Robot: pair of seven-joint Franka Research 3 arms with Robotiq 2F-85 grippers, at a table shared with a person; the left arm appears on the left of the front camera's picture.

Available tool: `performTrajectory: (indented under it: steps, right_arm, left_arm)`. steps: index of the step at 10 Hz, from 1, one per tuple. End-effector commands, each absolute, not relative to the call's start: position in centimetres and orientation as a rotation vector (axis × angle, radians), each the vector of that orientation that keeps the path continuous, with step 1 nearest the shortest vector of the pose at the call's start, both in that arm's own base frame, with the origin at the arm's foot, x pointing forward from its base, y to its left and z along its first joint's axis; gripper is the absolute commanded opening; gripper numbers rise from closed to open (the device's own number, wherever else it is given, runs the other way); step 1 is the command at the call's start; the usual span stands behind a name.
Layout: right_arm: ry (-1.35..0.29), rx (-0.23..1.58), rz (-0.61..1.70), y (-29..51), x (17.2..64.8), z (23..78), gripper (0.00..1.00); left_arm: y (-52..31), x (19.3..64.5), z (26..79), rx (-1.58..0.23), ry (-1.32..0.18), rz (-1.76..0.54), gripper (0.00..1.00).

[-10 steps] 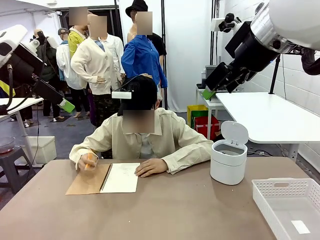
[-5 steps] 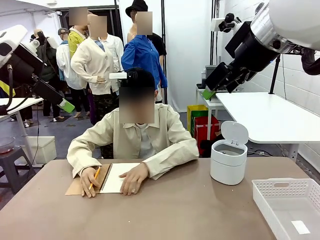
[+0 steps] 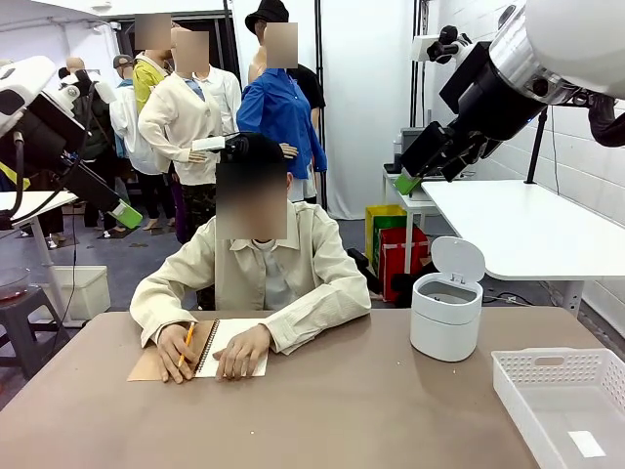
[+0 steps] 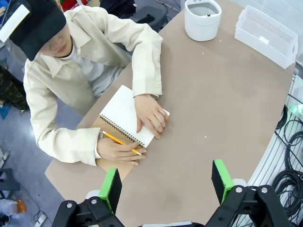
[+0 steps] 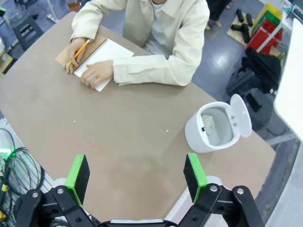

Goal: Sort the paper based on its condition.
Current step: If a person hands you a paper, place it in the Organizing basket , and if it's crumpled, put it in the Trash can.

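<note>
Left pincer (image 4: pixel 166 183) and right pincer (image 5: pixel 136 171) are hanging released high above the surface (image 4: pixel 213 109), evidently waiting, because the paper (image 4: pixel 124 109) is lying bound in the notebook (image 3: pixel 156 366) beneath the person's flat hand (image 4: pixel 151 116).

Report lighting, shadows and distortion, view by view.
Front view: even, soft indoor light; the white bin casts only a faint shadow on the table. Left wrist view: the wide-angle lens makes the table edge look curved; the notebook is sharp. Right wrist view: same curving, soft shadows.
</note>
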State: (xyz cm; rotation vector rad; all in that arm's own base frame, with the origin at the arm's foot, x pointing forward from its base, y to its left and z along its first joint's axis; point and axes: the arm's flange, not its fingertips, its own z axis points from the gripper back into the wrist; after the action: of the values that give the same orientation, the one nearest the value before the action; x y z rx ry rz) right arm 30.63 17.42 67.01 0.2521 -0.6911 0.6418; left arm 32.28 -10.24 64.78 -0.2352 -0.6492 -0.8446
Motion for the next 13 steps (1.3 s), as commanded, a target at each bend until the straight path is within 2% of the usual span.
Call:
performTrajectory:
  steps: [1,13]
  right_arm:
    - [-0.692,0.251,0.642,17.54,30.54,67.03,1.0]
    - [-0.692,0.251,0.642,17.54,30.54,67.03,1.0]
  left_arm:
    - [-10.31,32.26,64.77,-0.236,-0.648,-0.847,1.0]
    - [-10.31,32.26,64.77,-0.236,-0.648,-0.847,1.0]
